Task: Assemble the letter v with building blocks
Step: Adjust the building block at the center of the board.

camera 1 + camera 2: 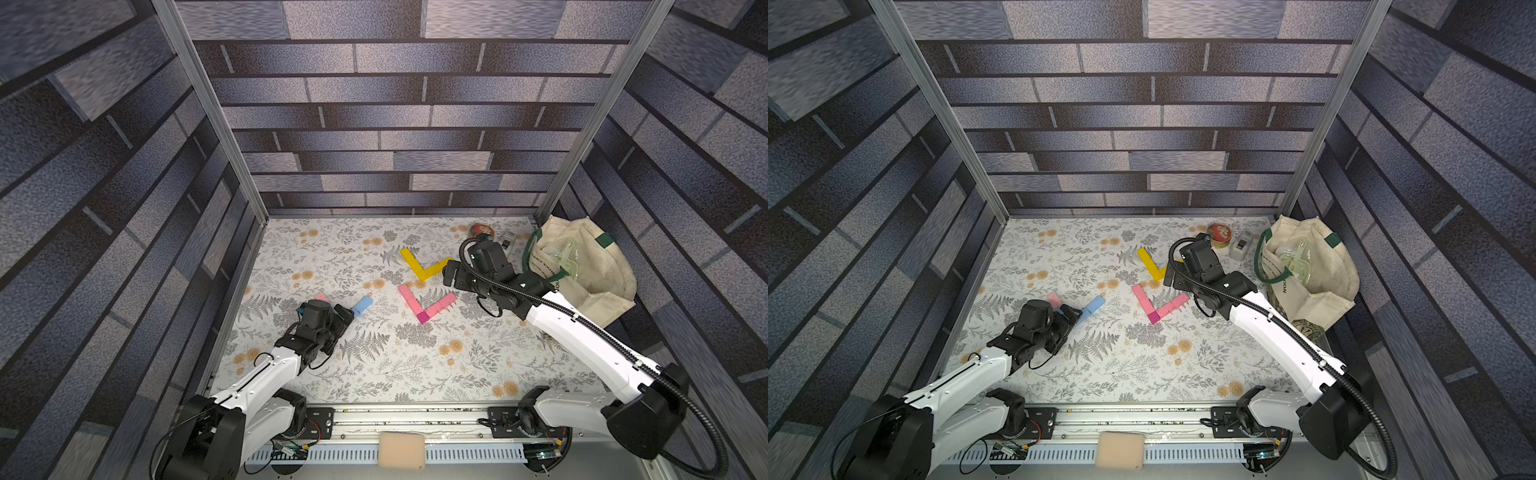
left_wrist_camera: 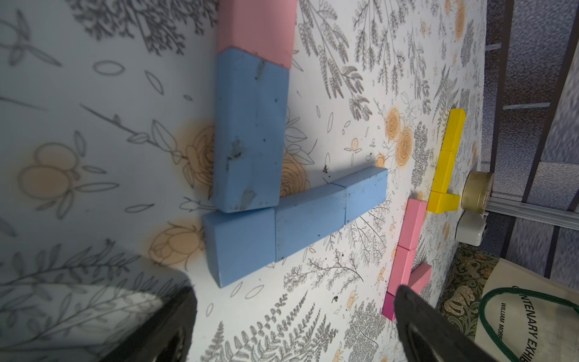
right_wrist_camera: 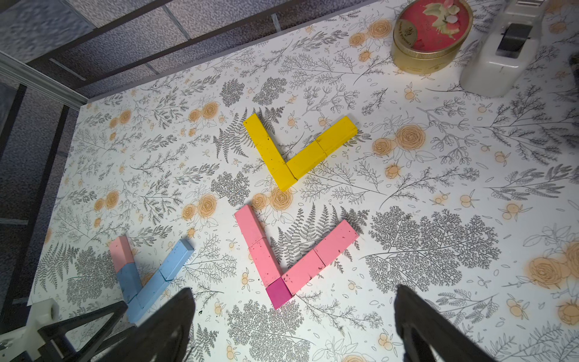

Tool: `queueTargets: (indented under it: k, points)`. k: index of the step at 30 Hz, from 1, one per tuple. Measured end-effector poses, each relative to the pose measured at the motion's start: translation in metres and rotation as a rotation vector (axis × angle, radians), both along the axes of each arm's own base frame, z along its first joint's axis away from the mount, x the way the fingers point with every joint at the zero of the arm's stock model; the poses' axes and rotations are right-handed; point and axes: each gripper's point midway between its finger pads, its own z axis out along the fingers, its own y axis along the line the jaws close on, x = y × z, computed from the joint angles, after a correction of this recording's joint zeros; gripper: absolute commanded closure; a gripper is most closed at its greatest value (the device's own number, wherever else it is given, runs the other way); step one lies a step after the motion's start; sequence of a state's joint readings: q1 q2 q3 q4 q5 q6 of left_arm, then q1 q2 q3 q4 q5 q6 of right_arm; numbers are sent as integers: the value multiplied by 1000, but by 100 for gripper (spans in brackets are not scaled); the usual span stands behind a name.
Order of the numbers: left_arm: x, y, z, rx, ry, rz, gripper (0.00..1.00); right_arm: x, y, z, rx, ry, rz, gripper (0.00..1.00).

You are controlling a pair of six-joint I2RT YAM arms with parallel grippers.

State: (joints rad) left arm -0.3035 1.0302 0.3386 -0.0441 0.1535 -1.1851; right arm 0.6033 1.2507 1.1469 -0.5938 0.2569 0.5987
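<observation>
In both top views the left jaws hang over the blue V (image 1: 362,305) and the right jaws hang near the yellow V (image 1: 413,262), high above the tabletop (image 1: 395,365). In the left wrist view we see the left jaws spread wide, the blue V just ahead, untouched. In the right wrist view the right jaws gape empty, the pink V (image 3: 264,260) ahead between them.

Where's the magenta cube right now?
In both top views the magenta cube sits mid-table at the vertex of the pink V, nearer the robot than the yellow V.
</observation>
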Motion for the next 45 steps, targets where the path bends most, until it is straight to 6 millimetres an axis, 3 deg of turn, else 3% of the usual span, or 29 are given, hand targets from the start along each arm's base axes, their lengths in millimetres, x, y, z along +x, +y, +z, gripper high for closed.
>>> queueTargets:
  k: [12, 45]
  points:
    - [3, 10, -1, 17, -2, 18, 0, 0, 0, 0, 0, -1, 0, 0]
    - [21, 9, 0, 29, -21, -13, 0, 0, 0, 0, -1, -1, -3, 0]
